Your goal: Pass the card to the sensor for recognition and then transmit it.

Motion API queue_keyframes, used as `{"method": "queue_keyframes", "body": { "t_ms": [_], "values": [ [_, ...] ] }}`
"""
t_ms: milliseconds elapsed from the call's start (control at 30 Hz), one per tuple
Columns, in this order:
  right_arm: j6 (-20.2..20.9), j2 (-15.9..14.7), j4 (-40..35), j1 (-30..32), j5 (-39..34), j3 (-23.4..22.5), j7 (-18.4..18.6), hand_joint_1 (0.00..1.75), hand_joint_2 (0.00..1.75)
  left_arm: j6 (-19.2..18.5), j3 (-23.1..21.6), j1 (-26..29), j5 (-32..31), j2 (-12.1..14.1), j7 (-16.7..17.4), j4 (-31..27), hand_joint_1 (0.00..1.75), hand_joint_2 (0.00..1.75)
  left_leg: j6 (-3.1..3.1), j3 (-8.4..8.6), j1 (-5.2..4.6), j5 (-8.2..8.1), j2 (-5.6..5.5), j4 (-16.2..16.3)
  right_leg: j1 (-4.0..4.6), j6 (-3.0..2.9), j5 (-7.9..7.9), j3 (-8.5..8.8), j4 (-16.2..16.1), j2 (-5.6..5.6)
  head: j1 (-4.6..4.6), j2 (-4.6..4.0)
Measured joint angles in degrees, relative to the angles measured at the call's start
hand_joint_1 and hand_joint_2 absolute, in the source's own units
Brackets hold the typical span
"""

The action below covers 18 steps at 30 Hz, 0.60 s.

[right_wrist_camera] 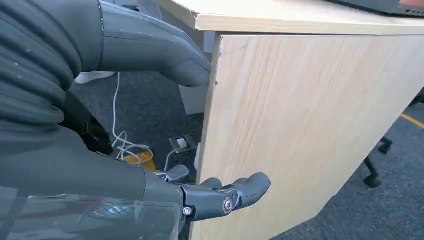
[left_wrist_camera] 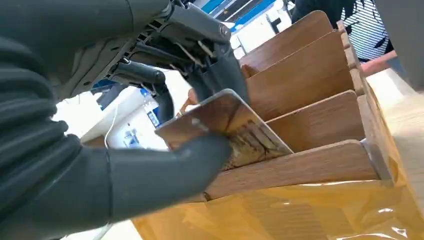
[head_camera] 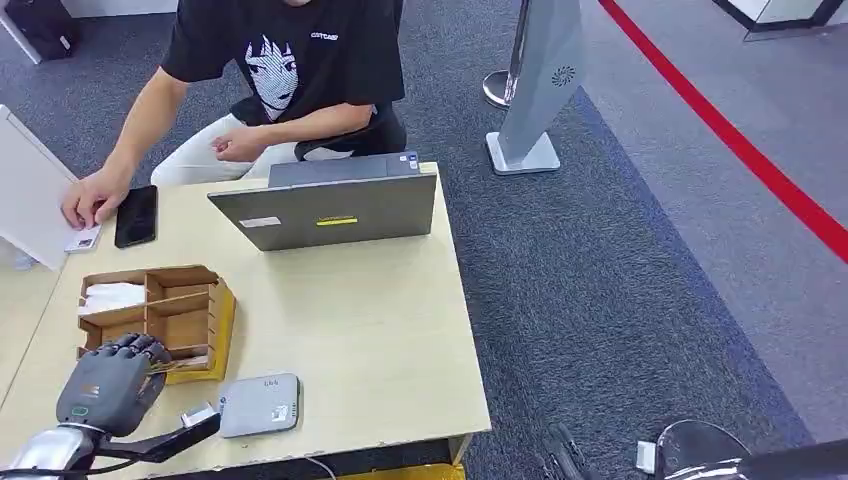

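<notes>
Left hand: the left hand point(head_camera: 112, 383) sits at the lower left of the head view, over the near end of the wooden organizer point(head_camera: 190, 305); in the left wrist view its thumb point(left_wrist_camera: 165, 172) and the dark fingers point(left_wrist_camera: 220, 75) pinch a card.
Card: the card point(left_wrist_camera: 227, 127) is in that pinch, tilted, its lower part still between the organizer's near dividers; its far corner pokes up above the thumb. Whether it has cleared the slot I cannot tell.
Key relation: the card reader point(head_camera: 259, 405) lies flat on the table point(head_camera: 370, 330) just beside the left hand, toward the lower centre of the head view, so I judge the coming move a short carry across from organizer to reader. The card's long axis runs roughly along the slot.
Right hand: the right hand point(right_wrist_camera: 220, 192) hangs below the table edge beside the desk's wooden side panel point(right_wrist_camera: 310, 130), fingers loosely apart and holding nothing; it is well apart from the card, so the left is the nearer.
Further back: a grey laptop point(head_camera: 325, 205), then a black phone point(head_camera: 136, 215) and a person point(head_camera: 290, 60) seated at the far edge.
Writing: a yellow sticker on the laptop lid and small print on the person's shirt, both too small to read.
</notes>
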Motion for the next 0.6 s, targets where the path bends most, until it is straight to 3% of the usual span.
{"method": "queue_keyframes", "body": {
  "t_ms": [133,233,333,500,600],
  "values": [
    [-0.15,0.00,0.00,0.27,0.00,0.00,-0.42,0.00,1.75,5.93,0.00,0.02,1.11,0.35,-2.62,-1.03,1.75,1.75,0.00,0.00,0.00,0.00,-0.01,0.00,0.00,0.00,0.00,0.01,0.00,-0.01,0.00,0.00],
    [-0.18,0.00,0.00,0.63,0.22,0.00,-1.09,0.00,1.75,12.38,0.75,-0.71,2.40,0.37,-3.89,-4.07,1.75,1.75,0.00,-0.01,0.01,0.00,-0.02,0.01,0.01,0.00,0.00,-0.02,0.00,-0.02,0.02,0.00],
    [-0.61,0.00,0.00,0.78,0.44,0.33,-1.57,0.00,1.75,15.21,2.23,-3.27,3.32,0.42,-4.94,-7.68,1.75,1.75,0.01,0.00,0.00,0.01,-0.03,0.01,0.00,0.00,0.01,0.03,0.01,-0.06,-0.02,0.00],
    [-1.29,0.00,0.02,1.10,-0.11,1.42,-2.38,0.00,1.75,17.09,4.24,-7.94,3.74,0.72,-5.70,-12.15,1.75,1.75,0.00,0.02,0.01,0.03,-0.03,0.01,0.01,-0.02,0.03,0.03,0.02,-0.04,0.00,0.00],
    [-1.62,-0.37,0.17,1.02,-1.38,2.75,-3.26,0.00,1.75,14.73,4.61,-11.52,4.30,2.12,-4.90,-12.72,1.75,1.75,-0.04,0.02,0.02,0.05,-0.03,0.01,0.01,-0.02,0.03,0.03,0.04,-0.04,0.00,0.00]
  ]
}}
